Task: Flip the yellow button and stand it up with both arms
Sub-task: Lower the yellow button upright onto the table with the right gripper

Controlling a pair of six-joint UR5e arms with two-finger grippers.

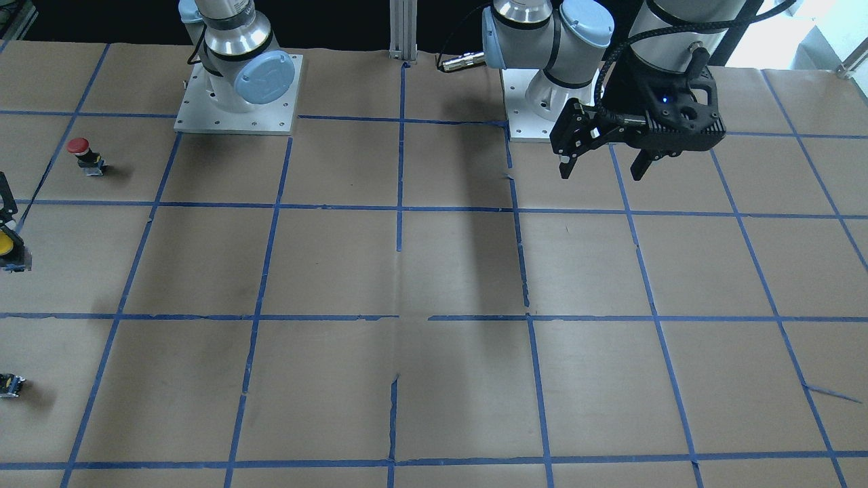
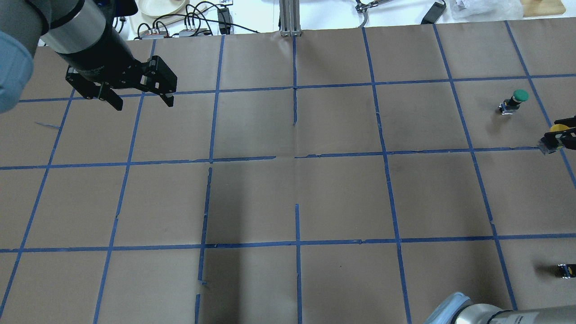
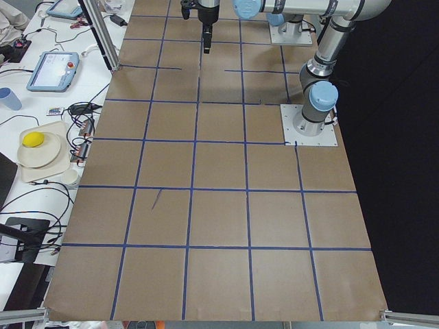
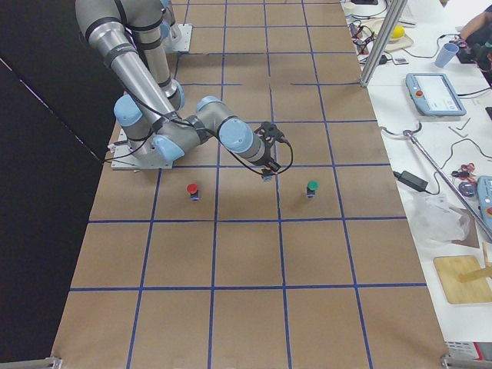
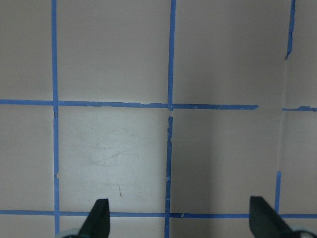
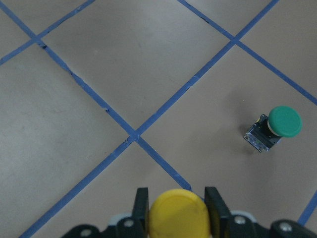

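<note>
The yellow button (image 6: 177,214) sits between the fingers of my right gripper (image 6: 177,208), which is shut on its neck, cap towards the wrist camera. It shows at the right edge of the overhead view (image 2: 557,128) and at the left edge of the front view (image 1: 5,244), held well above the paper with its grey base (image 1: 17,260) pointing away from the gripper. My left gripper (image 2: 144,104) is open and empty, hovering far away across the table. It also shows in the front view (image 1: 601,169) and the left wrist view (image 5: 181,220).
A green-capped button (image 2: 517,97) stands just beyond the right gripper, also seen in the right wrist view (image 6: 280,124). A red-capped button (image 1: 81,152) stands nearer the robot's base. The red-capped button's dark base shows at the overhead view's right edge. Brown paper with a blue tape grid (image 2: 297,157) covers the table.
</note>
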